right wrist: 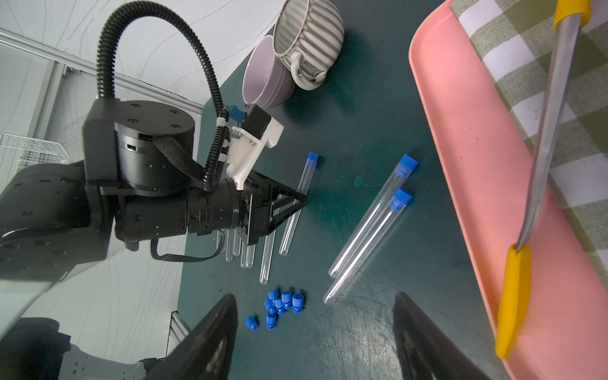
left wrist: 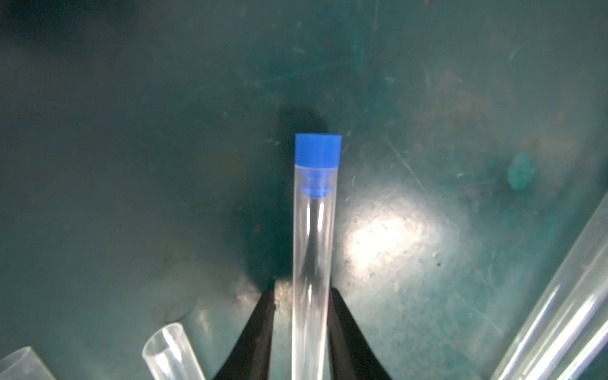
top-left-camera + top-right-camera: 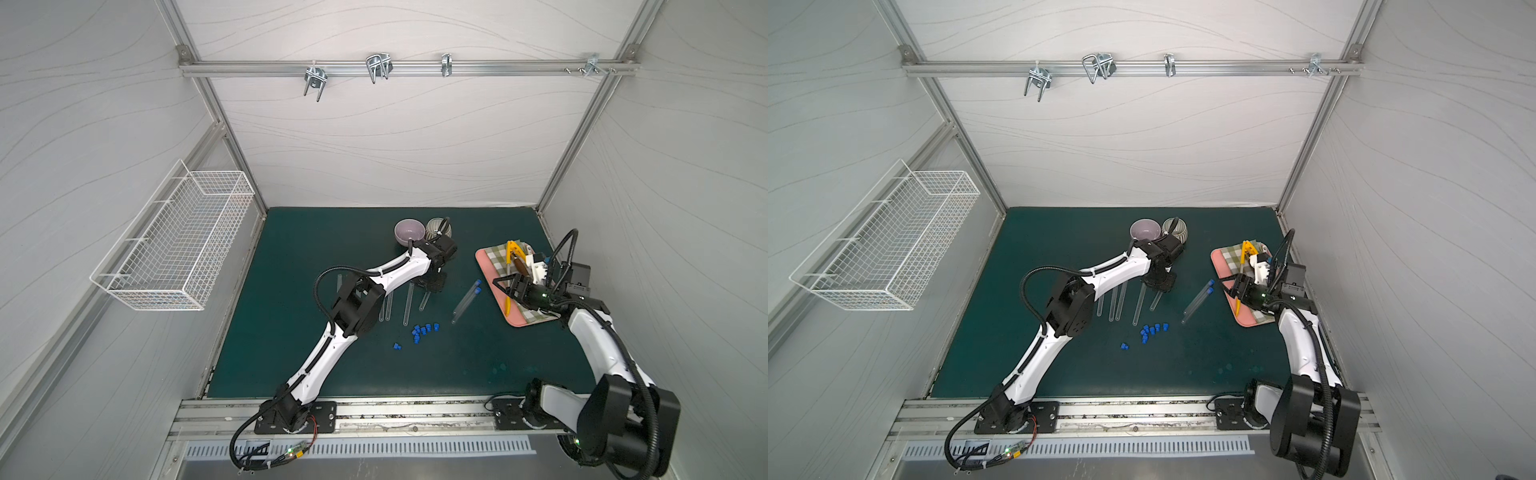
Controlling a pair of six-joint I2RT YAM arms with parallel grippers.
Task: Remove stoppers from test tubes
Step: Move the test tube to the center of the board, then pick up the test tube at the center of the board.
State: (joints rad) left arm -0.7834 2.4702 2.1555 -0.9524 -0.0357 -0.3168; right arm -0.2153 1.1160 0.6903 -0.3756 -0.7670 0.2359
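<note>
A clear test tube [image 2: 312, 246] with a blue stopper [image 2: 318, 149] in its mouth lies on the green mat. My left gripper [image 2: 302, 292] straddles it, slightly open: one finger touches the tube, the other stands a little off. Beside it lie several unstoppered tubes [image 3: 409, 303]. Two more stoppered tubes [image 3: 467, 297] lie side by side toward the tray. Several loose stoppers [image 3: 424, 329] sit in a small heap nearer the front. My right gripper [image 1: 315, 296] hangs wide open and empty above the tray's left edge [image 3: 508, 282].
A pink tray [image 3: 484, 259] with a checked cloth and yellow-handled tools [image 3: 512, 251] lies at the right. A lilac bowl [image 3: 409, 230] and a striped cup [image 3: 438, 226] stand just behind the left gripper. A white wire basket [image 3: 174, 241] hangs on the left wall.
</note>
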